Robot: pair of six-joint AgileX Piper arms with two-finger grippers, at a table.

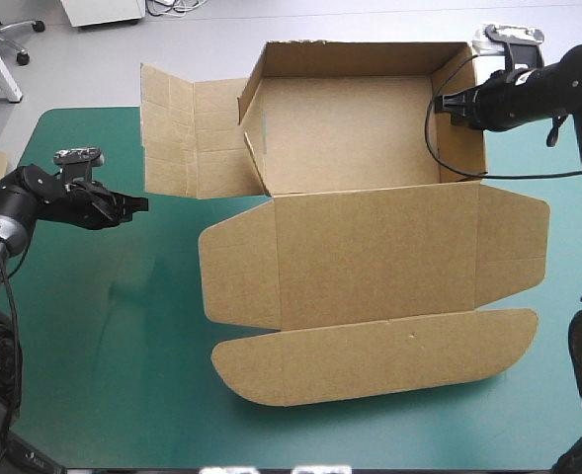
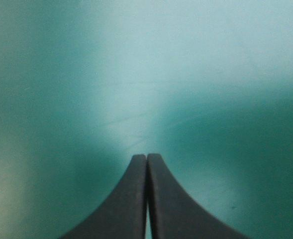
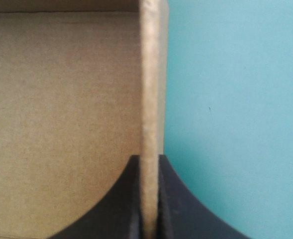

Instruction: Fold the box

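Right fingers clenched hard on the box's right wall, gripping its top edge: one finger inside the tray, the other outside over the teal-green table. That wall stands upright between them. Left fingers are pressed together on nothing, tips meeting in a point over bare cover near the table's left edge, right beside the corner of the box's left flap. The box itself fills the table's middle and far side. Back wall up, right wall up, left wall open with its flap spread flat outward to the left. The lid lies flat toward the near edge, rounded tuck strip nearest.
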